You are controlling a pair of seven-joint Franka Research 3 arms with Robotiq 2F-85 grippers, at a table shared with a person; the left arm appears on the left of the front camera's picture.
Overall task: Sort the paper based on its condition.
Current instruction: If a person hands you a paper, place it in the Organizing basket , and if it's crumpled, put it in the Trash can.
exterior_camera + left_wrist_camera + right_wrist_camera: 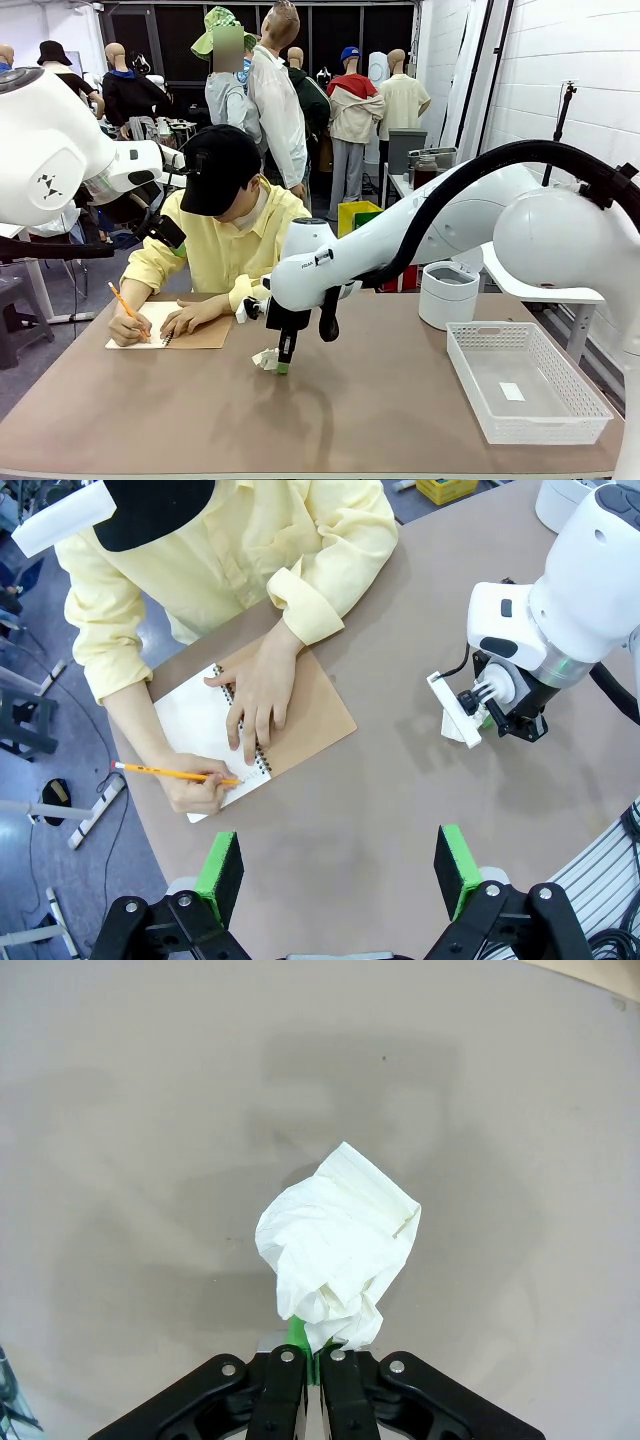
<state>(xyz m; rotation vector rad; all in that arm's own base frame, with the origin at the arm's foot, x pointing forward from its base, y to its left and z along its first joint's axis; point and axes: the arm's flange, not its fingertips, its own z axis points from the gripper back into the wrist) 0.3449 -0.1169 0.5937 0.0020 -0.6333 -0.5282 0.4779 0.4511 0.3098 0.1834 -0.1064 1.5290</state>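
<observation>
Right hand (312, 1358) pinches the crumpled paper (335, 1250) at the counter's (380, 420) middle. The bin (448, 296) lies to its right, nearer this arm. Left hand (340, 865) hangs spread, empty.

The paper (266, 359) is one white sheet crushed into a loose, creased wad, with a flatter folded corner sticking out at its top in the right wrist view (335, 1250). It sits about mid-bench (380, 420), slightly left of centre. One end is pinched between the closed pads of the right end effector (283, 368). Whether it touches the surface cannot be told.
</observation>
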